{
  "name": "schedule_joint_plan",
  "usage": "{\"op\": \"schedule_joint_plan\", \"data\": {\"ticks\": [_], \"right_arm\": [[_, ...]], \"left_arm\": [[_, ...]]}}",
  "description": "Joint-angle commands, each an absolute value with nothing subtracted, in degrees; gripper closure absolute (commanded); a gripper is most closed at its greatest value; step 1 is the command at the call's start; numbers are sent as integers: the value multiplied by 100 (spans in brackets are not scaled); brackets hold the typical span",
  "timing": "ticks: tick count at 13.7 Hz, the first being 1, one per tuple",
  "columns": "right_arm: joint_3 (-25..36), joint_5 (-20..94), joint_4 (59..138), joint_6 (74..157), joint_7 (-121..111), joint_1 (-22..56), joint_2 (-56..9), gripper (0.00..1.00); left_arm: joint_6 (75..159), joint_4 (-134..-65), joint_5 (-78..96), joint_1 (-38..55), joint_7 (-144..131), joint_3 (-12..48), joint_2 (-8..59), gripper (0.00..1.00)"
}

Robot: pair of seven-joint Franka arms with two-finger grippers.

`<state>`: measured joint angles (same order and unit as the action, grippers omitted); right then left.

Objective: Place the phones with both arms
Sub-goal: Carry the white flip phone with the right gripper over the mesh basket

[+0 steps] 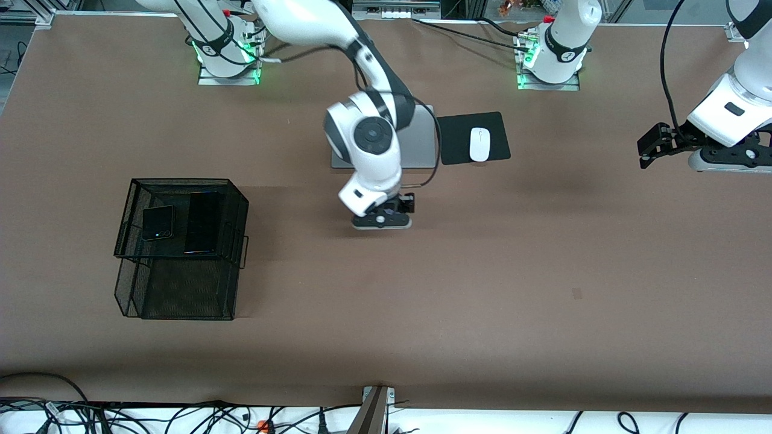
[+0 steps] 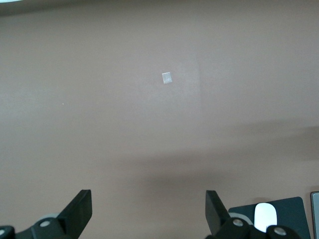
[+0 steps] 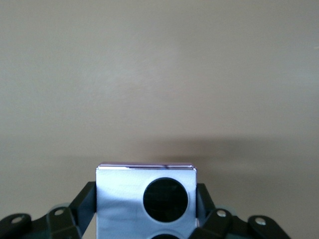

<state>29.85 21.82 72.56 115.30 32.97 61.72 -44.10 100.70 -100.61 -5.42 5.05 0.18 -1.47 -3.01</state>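
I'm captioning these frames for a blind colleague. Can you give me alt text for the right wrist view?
The right hand is shut on a squarish lavender-white phone, its black fingers pressed against the phone's two sides. Two black circles show on the phone's face, the lower one cut off, above a bare brown table.

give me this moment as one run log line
right gripper: shut on lavender phone | left gripper: open, waiting | black phones: in mesh basket

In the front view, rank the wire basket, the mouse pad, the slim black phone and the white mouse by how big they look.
1. Wire basket
2. Mouse pad
3. Slim black phone, lying on top of the basket and so slightly nearer the high camera, though not enough to change its rank
4. White mouse
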Motion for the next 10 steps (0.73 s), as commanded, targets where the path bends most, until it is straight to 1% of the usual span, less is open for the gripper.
{"op": "schedule_joint_plan", "data": {"ticks": [1, 3, 4, 6, 10], "right_arm": [[3303, 2136, 7016, 10156, 3139, 5907, -3745, 100], [3925, 2162, 6917, 9451, 2386, 5862, -3596, 100], [4303, 2188, 6952, 9283, 1956, 5836, -3525, 100], [4736, 2197, 7066, 9027, 1234, 5574, -3498, 100], [4799, 2197, 7075, 8912, -234, 4196, -3498, 100]], "left_arm": [[9984, -9993, -457, 519, 62, -158, -316, 0], [9984, -9993, -457, 519, 53, -158, -316, 0], [9984, -9993, -466, 519, 61, -158, -316, 0], [9984, -9984, -457, 519, 53, -158, -325, 0], [9984, -9984, -457, 519, 61, -149, -316, 0]]}}
